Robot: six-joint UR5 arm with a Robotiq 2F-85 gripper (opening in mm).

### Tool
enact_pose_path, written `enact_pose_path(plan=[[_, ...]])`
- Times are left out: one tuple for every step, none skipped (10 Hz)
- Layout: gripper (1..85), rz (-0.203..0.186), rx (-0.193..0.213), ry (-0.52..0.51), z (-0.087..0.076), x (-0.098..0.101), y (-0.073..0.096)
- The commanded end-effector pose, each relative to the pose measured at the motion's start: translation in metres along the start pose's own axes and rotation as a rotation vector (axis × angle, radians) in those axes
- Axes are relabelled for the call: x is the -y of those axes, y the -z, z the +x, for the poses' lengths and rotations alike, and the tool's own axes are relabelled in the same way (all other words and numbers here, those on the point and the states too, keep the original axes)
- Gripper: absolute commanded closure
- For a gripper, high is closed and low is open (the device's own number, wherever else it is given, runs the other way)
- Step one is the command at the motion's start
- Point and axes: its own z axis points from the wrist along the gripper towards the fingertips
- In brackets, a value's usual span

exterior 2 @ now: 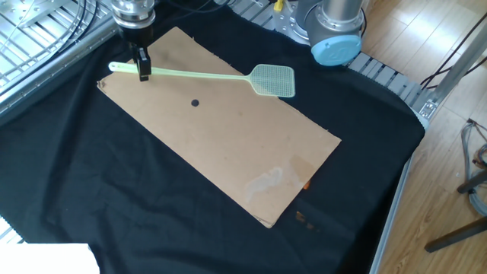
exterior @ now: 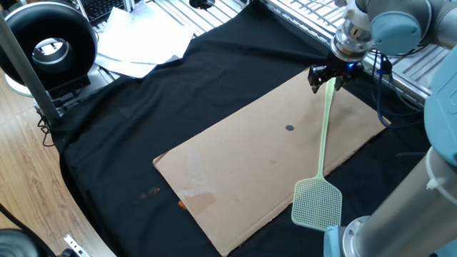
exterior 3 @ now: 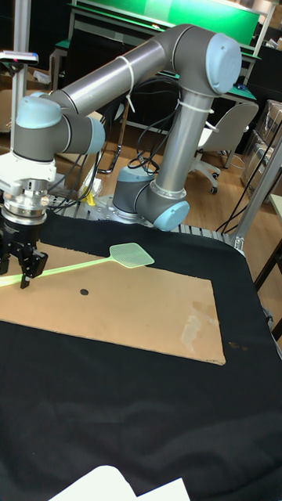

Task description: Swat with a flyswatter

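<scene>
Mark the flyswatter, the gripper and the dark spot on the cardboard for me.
flyswatter (exterior 2: 272, 79), the other fixed view, mesh head.
gripper (exterior 2: 142, 72), the other fixed view, between fingertips.
dark spot (exterior: 289, 128), one fixed view, its centre.

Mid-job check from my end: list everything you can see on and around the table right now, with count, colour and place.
flyswatter: one, pale green, handle end held in the hand, mesh head out over the board's edge near the robot base
cardboard sheet: one, brown, flat on the black cloth
dark dot: one, black, on the cardboard beside the handle
black cloth: one, covers the table
white papers: a loose pile, far corner of the cloth
round black device: one, beside the papers, off the table
robot arm: one, grey with pale blue caps, base behind the table
hand: one, black, shut on the flyswatter handle
</scene>
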Motion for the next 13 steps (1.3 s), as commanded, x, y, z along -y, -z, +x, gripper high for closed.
enact_pose_path(plan=[[24.0,-0.01,-0.006,-0.01,0.004,0.003,0.002],[24.0,-0.018,-0.006,-0.011,0.005,0.003,0.0],[24.0,-0.018,-0.004,-0.011,0.007,0.005,-0.002],[24.0,-0.023,-0.005,-0.012,0.009,0.006,-0.004],[24.0,-0.026,-0.007,-0.012,0.011,0.006,-0.007],[24.0,-0.04,-0.01,-0.015,0.014,0.004,-0.01],[24.0,-0.048,-0.011,-0.016,0.015,0.002,-0.013],[24.0,-0.054,-0.007,-0.016,0.014,0.0,-0.015],[24.0,-0.053,0.0,-0.016,0.011,0.0,-0.015],[24.0,-0.052,0.011,-0.015,0.008,-0.001,-0.016],[24.7,-0.048,0.024,-0.013,0.003,-0.001,-0.017],[27.3,-0.033,0.028,-0.009,0.002,0.002,-0.02],[28.3,-0.019,0.031,-0.008,0.001,0.005,-0.021]])
